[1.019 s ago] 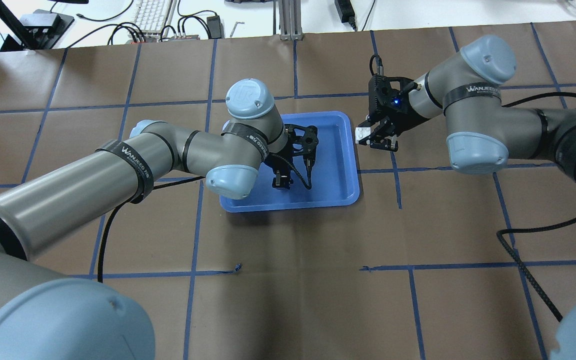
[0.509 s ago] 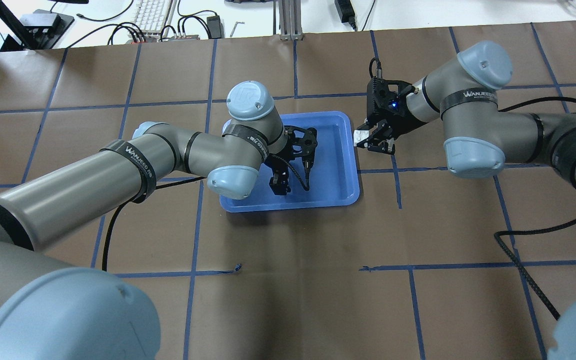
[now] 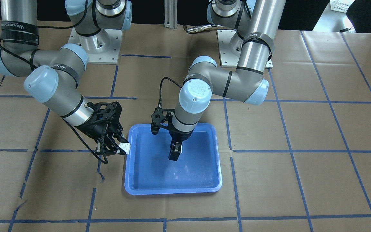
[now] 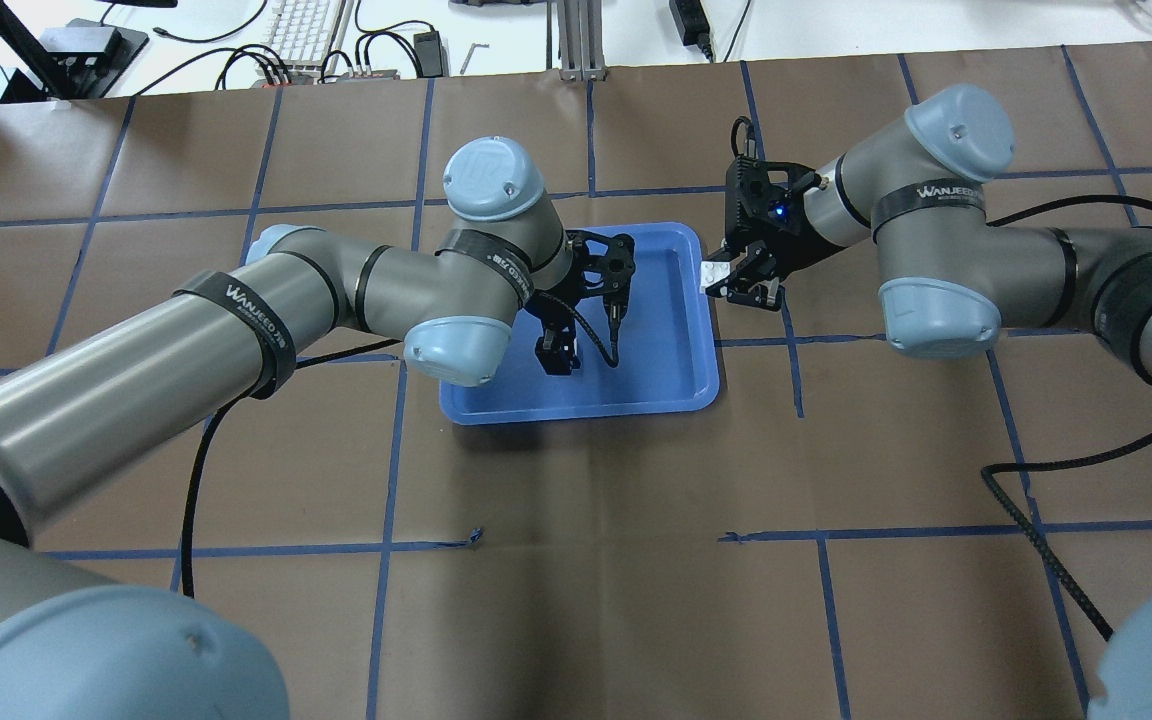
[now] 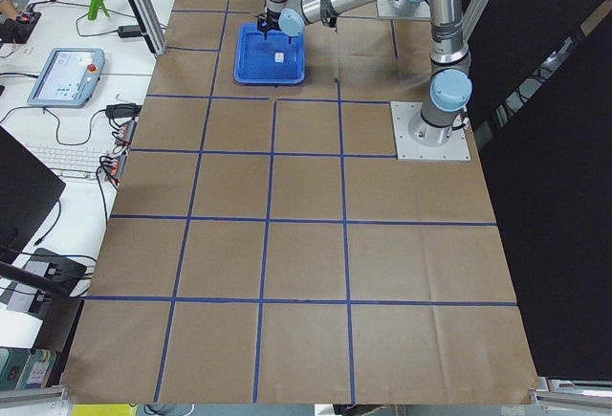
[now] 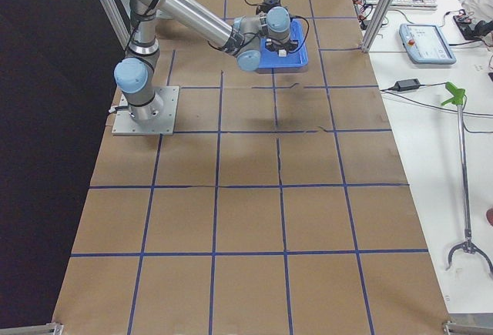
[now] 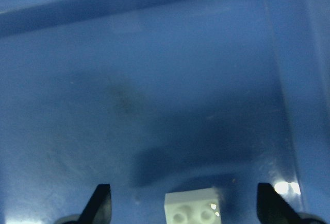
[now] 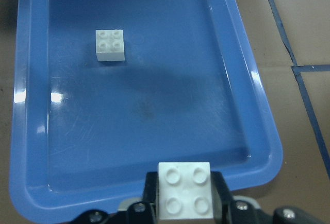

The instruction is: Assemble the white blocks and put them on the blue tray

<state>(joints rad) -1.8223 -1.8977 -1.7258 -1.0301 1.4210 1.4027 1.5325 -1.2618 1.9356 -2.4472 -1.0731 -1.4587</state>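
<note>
On the blue tray (image 8: 172, 49) lies one white block (image 8: 110, 44), left tool (image 4: 556, 358) released; right tool (image 3: 120, 148) grips second block (image 8: 184, 189), unjoined.

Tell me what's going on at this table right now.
The right gripper is shut on one white block and holds it in the air at the edge of the blue tray. The other white block sits loose on the tray floor, studs up. The left gripper hangs over it with its jaws open, not touching it. The two blocks are not yet joined.
</note>
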